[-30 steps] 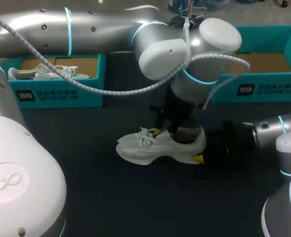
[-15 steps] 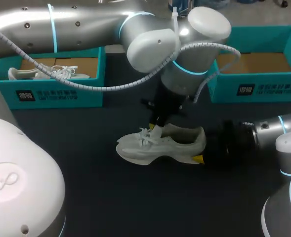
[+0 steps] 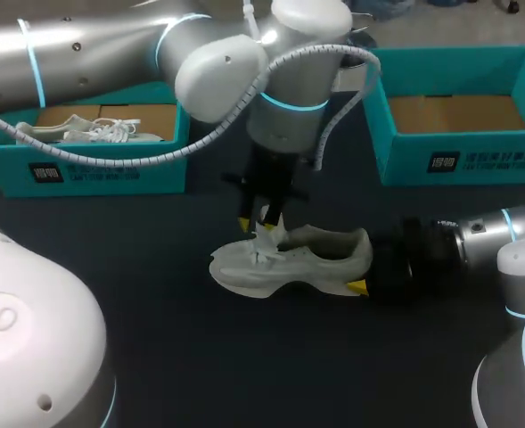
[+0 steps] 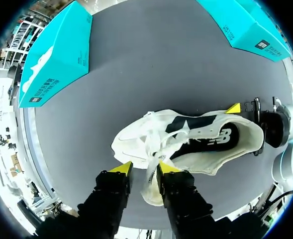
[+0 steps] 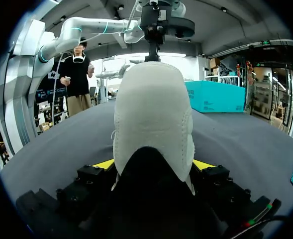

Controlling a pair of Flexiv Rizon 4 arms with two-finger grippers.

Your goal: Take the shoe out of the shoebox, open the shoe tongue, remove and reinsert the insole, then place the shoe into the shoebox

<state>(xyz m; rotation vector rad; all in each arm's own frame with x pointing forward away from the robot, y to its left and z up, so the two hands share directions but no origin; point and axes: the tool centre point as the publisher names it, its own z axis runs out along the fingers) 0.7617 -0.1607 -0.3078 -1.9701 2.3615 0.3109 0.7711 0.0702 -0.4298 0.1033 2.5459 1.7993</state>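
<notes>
The empty teal shoebox stands well beyond both pincers. The white sneaker lies on the table, its heel clamped between the right pincer's fingers. The left pincer, directly above the laces, is partly open around what looks like the tongue, though a lace may be there too. I judge the shoe light, with a stiff sole and floppy upper. The heel gives the firm hold, and the thin tongue could slip.

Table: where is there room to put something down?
The table is bare on the shoe's near side, and in a strip between it and the right box. It is crowded around the shoe: left gripper at its laces, right gripper on its heel.
</notes>
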